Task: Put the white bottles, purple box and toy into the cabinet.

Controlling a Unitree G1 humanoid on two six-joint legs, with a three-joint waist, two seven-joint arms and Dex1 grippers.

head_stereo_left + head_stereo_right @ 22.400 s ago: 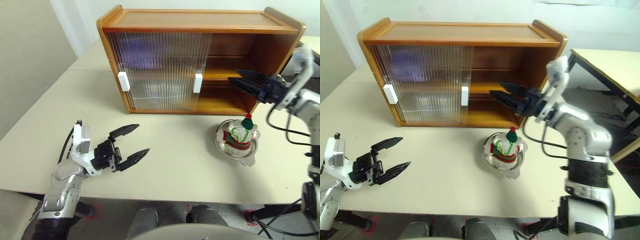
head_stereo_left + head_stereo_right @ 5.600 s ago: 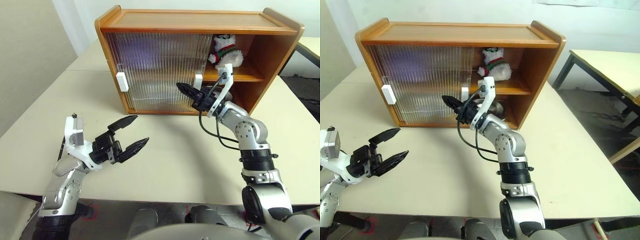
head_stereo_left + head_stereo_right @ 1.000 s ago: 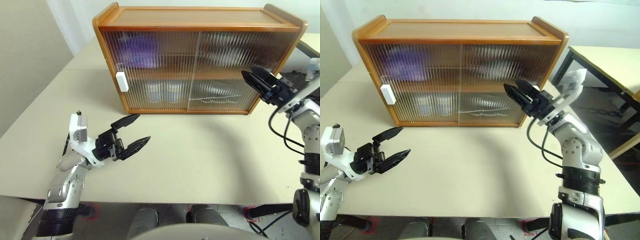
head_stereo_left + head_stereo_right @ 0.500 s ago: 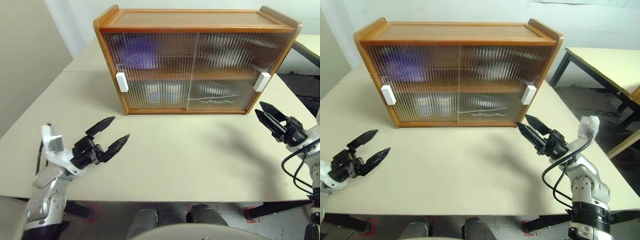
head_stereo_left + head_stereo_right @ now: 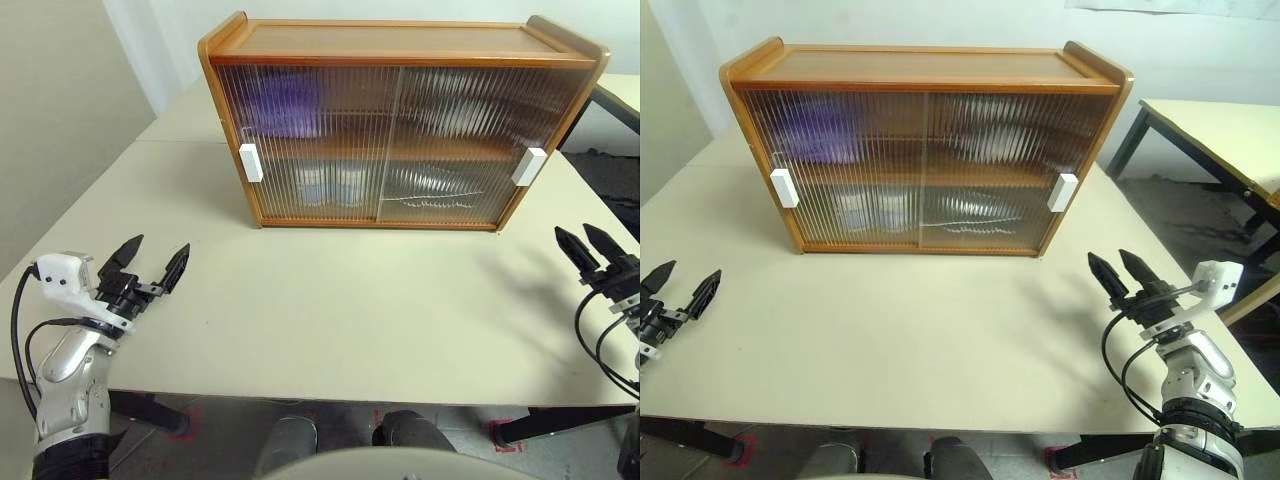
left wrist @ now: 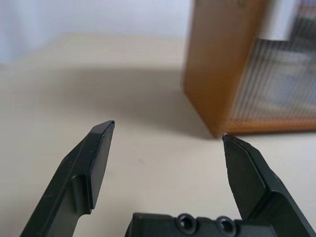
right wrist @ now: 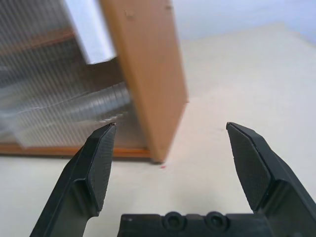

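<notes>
The cabinet (image 5: pixel 400 125) stands at the upper centre of the frame on the pale desk (image 5: pixel 340 310), both ribbed sliding doors drawn shut, a white handle (image 5: pixel 250 162) at its left edge and another (image 5: pixel 528 166) at its right. Through the ribbed panels a purple box (image 5: pixel 283 103) blurs on the upper shelf at left, and the white bottles (image 5: pixel 330 185) show dimly on the lower shelf. The left tool (image 5: pixel 148 265) hovers at lower left, fingers spread wide and empty. The right tool (image 5: pixel 1121 272) sits at lower right, equally wide, holding nothing.
</notes>
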